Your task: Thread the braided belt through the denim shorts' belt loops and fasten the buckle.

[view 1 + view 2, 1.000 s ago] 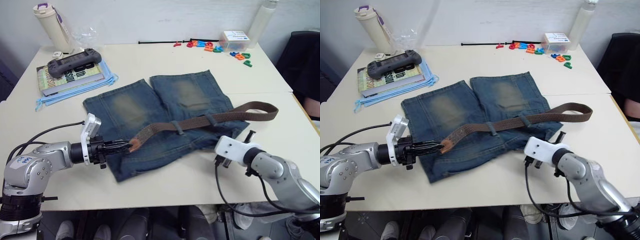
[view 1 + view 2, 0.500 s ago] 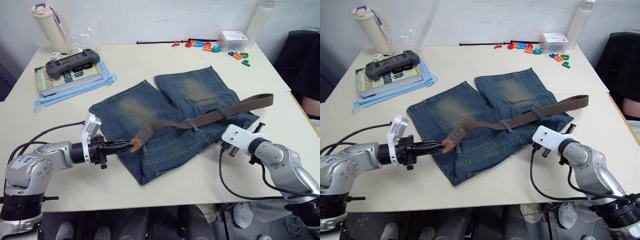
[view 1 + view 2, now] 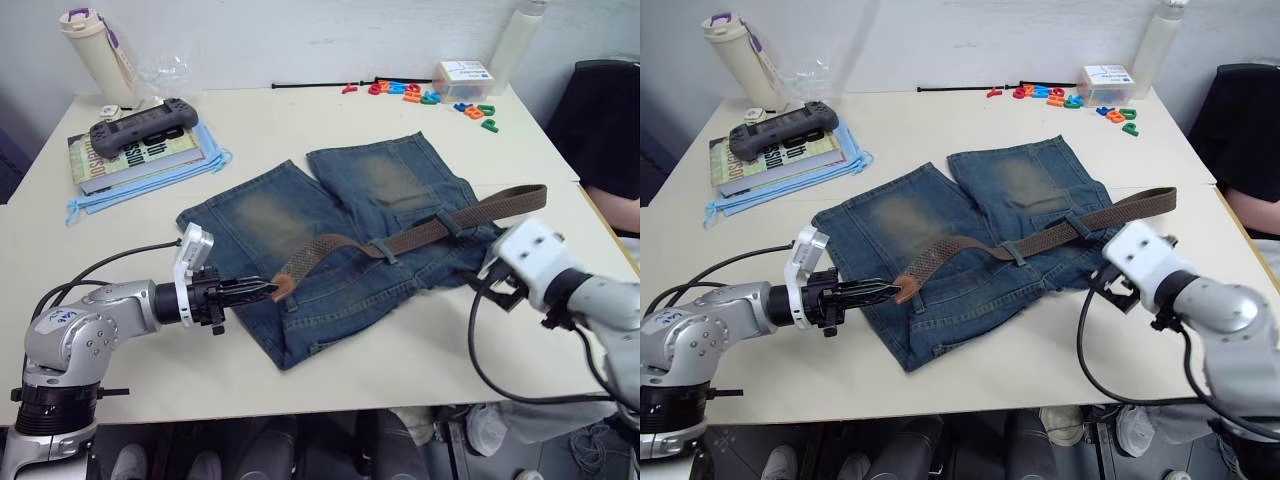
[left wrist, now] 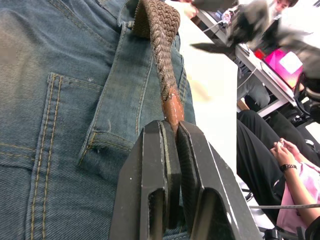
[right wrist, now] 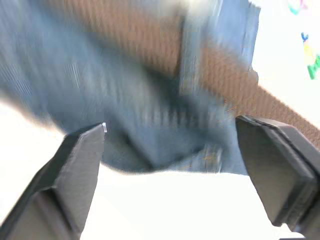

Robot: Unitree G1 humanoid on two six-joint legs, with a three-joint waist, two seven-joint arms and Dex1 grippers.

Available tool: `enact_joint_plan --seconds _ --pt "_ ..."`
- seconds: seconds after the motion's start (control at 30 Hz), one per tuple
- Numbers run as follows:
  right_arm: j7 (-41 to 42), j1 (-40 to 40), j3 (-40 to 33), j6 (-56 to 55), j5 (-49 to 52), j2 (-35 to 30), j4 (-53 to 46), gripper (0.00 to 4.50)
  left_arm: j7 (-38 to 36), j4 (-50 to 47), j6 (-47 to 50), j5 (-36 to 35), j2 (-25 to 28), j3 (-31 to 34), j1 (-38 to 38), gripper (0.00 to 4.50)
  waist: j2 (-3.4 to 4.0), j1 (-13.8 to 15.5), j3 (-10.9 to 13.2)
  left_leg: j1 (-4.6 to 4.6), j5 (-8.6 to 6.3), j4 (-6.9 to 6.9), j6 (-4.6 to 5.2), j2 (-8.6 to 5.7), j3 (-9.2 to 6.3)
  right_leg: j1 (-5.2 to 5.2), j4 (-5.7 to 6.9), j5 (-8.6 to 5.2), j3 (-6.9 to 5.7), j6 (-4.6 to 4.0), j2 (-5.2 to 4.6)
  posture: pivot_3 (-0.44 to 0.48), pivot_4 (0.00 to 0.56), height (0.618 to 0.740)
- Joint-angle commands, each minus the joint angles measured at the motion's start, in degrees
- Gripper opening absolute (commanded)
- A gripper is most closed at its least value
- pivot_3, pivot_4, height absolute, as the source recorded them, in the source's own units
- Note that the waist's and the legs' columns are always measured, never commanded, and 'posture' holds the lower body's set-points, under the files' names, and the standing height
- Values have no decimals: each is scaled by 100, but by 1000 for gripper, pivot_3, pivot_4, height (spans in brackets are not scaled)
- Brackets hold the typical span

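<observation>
Pinching the tan tip of the brown braided belt (image 3: 400, 238), the left gripper (image 3: 262, 290) holds it nearly still, already through two belt loops (image 3: 385, 249) of faded blue denim shorts (image 3: 330, 215) mid-tabletop; right gripper (image 5: 170, 165) gapes empty. Buckling remains.

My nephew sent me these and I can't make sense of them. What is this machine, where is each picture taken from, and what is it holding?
It is a two-armed robot at a table. The two wide pictures come from cameras on its head; the two close-ups come from cameras on its wrists. Denim shorts lie on the table with a brown braided belt passing under two belt loops. The left pincer is shut on the belt's leather tip, seen close up in the left wrist picture. The right pincer is open near the shorts' edge, holding nothing. Books, a game controller, a bottle and toy letters lie farther back.
</observation>
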Motion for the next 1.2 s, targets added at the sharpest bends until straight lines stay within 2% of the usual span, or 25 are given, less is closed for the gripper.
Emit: enact_joint_plan --seconds 0.03,0.13,0.23,0.33,0.47,0.6,0.87,1.03,1.13,1.17,1.2 --pt "376 -401 -508 1506 1584 355 -954 4444 63 -218 2 -170 -40 53 -73 0 0 15 0 0 0 -1 0 0 -3 2 -2 0 -3 0 0 0 150 657" --pt "493 -849 -803 3127 2773 968 -1245 4444 77 -240 -11 -160 -65 38 -66 0 -1 24 0 -1 -1 1 0 0 -8 5 -7 0 -7 -1 -1 0 150 657" --pt "408 -1175 -855 4042 3576 1756 -1367 4444 94 -240 -22 -162 -79 44 -81 0 -1 27 -1 -2 -2 0 4 -3 -9 6 -10 0 -7 -1 -5 0 150 657" --pt "-474 -1353 -531 4260 4079 3252 -1044 4444 101 -283 -15 -191 -84 58 -72 0 -2 2 -1 3 -2 -5 3 -3 -9 6 -10 0 -6 -1 -4 0 150 657" --pt "-1703 -1435 -297 4260 4125 4388 -525 4444 26 -358 -48 -197 -51 61 3 0 0 -19 0 15 7 -25 -11 -3 -5 -1 1 0 3 -2 -2 0 150 657" --pt "-2706 -1606 -603 4260 4016 5580 128 4444 1 -446 -19 -275 -18 117 75 0 -1 -31 -1 18 8 -22 -9 -8 -4 -1 6 1 4 -3 -1 0 150 657" --pt "-3540 -2149 -1399 4254 4320 6410 644 4444 28 -509 -44 -354 27 186 179 0 1 -140 0 17 9 -23 -10 -10 -1 -10 15 0 8 -4 2 0 150 657" --pt "-3850 -2139 -1410 4221 4715 6526 685 4444 30 -528 -69 -324 67 178 228 0 3 -208 1 17 10 -26 -13 -7 2 -18 26 -2 17 -8 6 0 150 657" --pt "-4065 -2047 -1288 4118 5017 6601 697 3712 40 -527 -69 -337 59 164 209 0 3 -226 1 18 10 -26 -14 -6 2 -18 27 -3 18 -9 6 0 150 657" --pt "-4143 -2011 -1240 4071 5132 6611 713 3261 46 -527 -69 -341 53 157 199 0 3 -228 1 18 10 -26 -14 -6 2 -18 27 -3 18 -10 6 0 150 657" --pt "-4217 -1981 -1197 4012 5247 6615 737 3042 49 -525 -70 -341 48 148 188 0 3 -235 1 17 10 -26 -14 -6 2 -19 28 -3 18 -9 6 0 150 657"
